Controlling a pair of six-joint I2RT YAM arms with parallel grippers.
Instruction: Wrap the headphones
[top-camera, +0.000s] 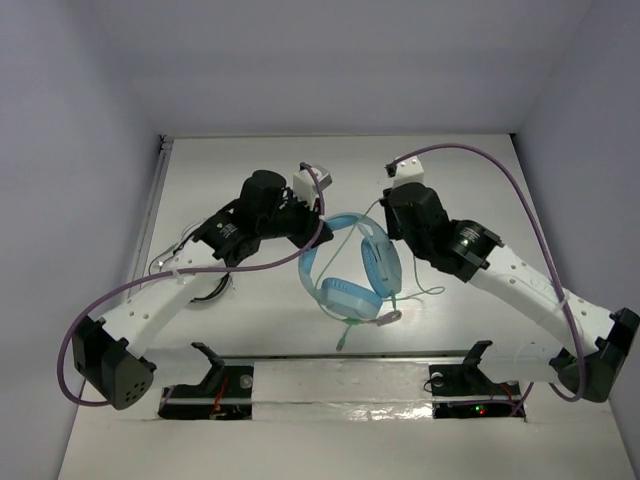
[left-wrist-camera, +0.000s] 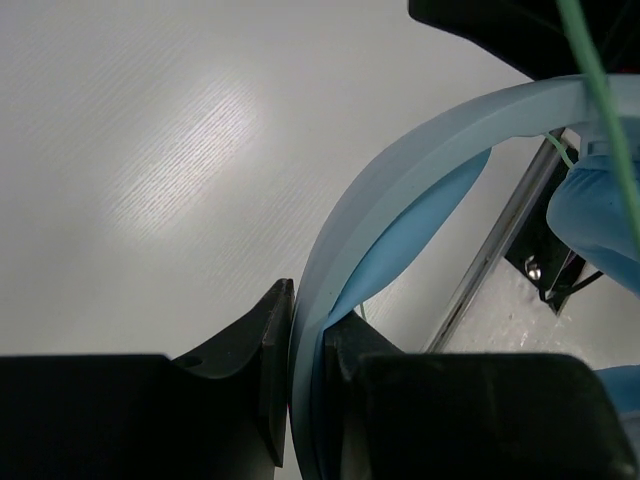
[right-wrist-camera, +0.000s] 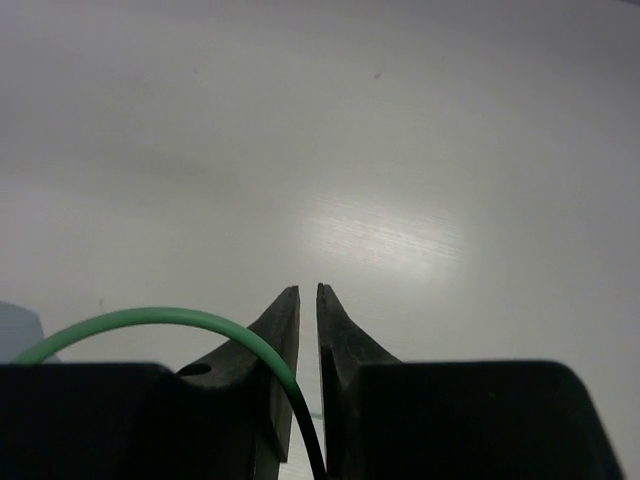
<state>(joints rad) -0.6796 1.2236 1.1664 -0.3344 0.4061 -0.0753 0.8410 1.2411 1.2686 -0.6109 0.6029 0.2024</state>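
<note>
The light blue headphones (top-camera: 349, 296) hang in the air over the table's middle, headband (top-camera: 310, 258) to the left and two ear cups side by side. My left gripper (top-camera: 312, 224) is shut on the headband (left-wrist-camera: 400, 150), which runs between its jaws (left-wrist-camera: 308, 300) in the left wrist view. The pale green cable (top-camera: 421, 292) trails right of and in front of the ear cups. My right gripper (top-camera: 388, 214) is just behind the right ear cup. In the right wrist view its jaws (right-wrist-camera: 308, 290) are nearly closed, with the green cable (right-wrist-camera: 150, 318) arching in and pinched low between them.
A black-and-white coiled cable bundle (top-camera: 205, 286) lies under my left arm. A metal rail (top-camera: 340, 354) with two black brackets runs along the near edge. Purple robot cables (top-camera: 500, 166) loop over both arms. White walls close in the back and sides.
</note>
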